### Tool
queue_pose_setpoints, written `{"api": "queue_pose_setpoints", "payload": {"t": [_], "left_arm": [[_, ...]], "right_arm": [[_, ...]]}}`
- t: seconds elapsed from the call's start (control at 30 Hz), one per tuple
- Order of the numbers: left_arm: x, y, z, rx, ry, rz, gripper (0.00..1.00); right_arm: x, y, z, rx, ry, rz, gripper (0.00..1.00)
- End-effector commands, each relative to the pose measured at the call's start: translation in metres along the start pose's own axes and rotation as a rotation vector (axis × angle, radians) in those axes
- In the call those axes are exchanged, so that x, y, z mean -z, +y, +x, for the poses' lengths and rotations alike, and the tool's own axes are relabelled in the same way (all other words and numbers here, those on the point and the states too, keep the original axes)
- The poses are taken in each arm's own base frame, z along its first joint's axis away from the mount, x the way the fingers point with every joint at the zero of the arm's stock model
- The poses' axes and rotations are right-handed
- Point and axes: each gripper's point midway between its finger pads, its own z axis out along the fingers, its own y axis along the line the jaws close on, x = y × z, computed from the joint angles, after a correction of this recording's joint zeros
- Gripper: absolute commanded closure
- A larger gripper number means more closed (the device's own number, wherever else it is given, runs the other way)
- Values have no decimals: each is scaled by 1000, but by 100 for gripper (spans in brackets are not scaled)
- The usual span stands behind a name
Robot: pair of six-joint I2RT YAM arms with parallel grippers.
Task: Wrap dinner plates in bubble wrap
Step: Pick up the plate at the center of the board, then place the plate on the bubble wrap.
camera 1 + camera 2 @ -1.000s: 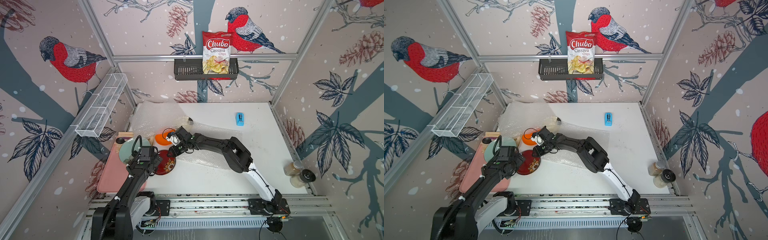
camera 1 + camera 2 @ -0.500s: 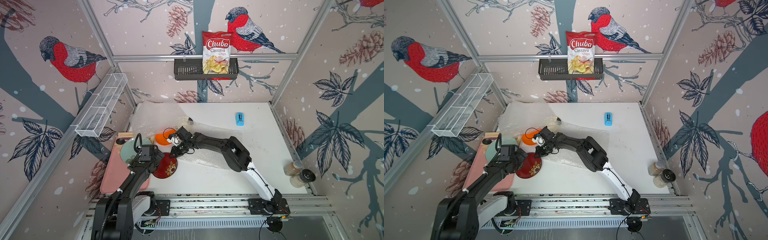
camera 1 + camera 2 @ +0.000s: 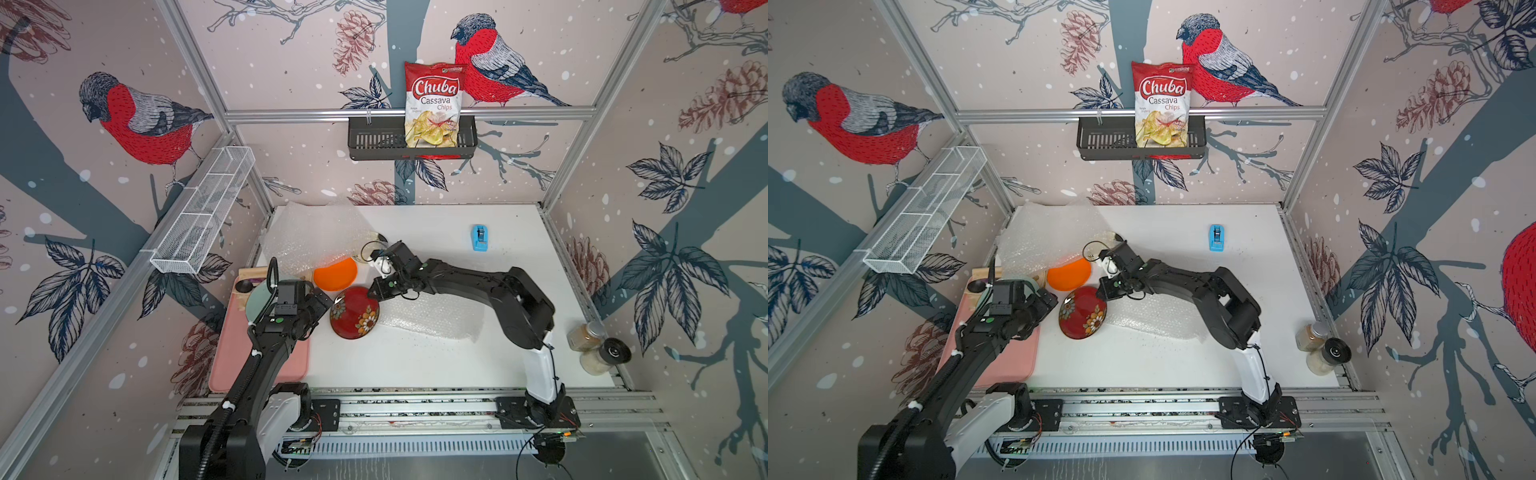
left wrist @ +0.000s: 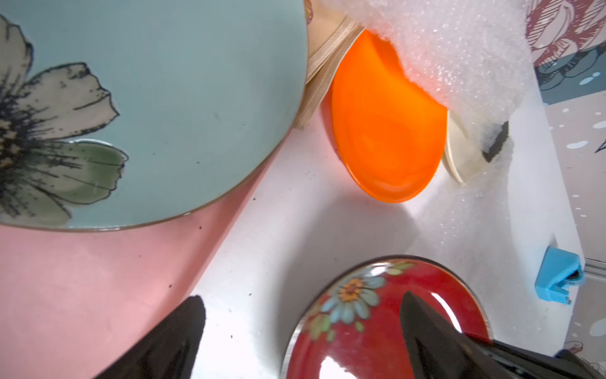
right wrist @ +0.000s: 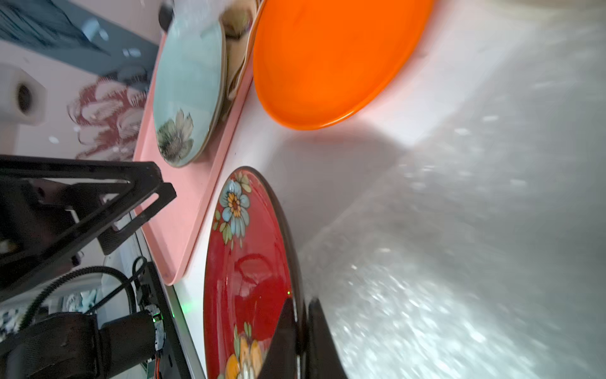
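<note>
Right pincer (image 5: 300,316) clamped on the rim of the dark red flowered plate (image 3: 354,312), centre-left of counter (image 3: 415,365). Plate looks tilted, and its right edge meets a flat bubble wrap sheet (image 3: 432,320). Left pincer (image 3: 323,306) wide, holding nothing, just left of the red plate; one finger is over it in the left wrist view. Orange plate (image 3: 335,274) just beyond, partly under a second, crumpled bubble wrap sheet (image 3: 311,237) at far left. Cream plate (image 4: 457,154) peeks out beside the orange one. Pale green plate (image 3: 254,297) sits on pink tray (image 3: 266,361), left.
</note>
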Motion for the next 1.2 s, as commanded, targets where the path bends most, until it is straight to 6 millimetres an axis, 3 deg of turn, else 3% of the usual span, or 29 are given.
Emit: {"api": "queue_pose_setpoints", "payload": {"t": [0.0,0.2,0.33,0.5,0.57,0.7,0.8,0.97,1.17], "left_arm": [[-1,-11,11,-45,66,28,3],[-22,-60,64,-241,290,128,4],[-42,-61,83,-310,359,70,8],[-64,-58,97,-329,426,60,17],[-71,-54,102,-332,448,50,25],[-76,-54,109,-332,470,70,60],[-73,-50,107,-313,450,58,100],[-57,-35,107,-167,363,24,100],[-43,-17,114,15,287,37,100]], "right_arm": [[44,-1,-32,-13,-177,-39,100],[118,-80,-32,-213,-330,66,100],[149,-115,-28,-277,-388,115,100],[173,-135,-24,-346,-457,96,100],[175,-141,-21,-362,-467,94,100],[170,-146,-17,-374,-470,83,100],[163,-151,-12,-369,-470,77,100],[145,-157,-1,-364,-438,45,100],[120,-142,10,-300,-364,-58,100]]}}
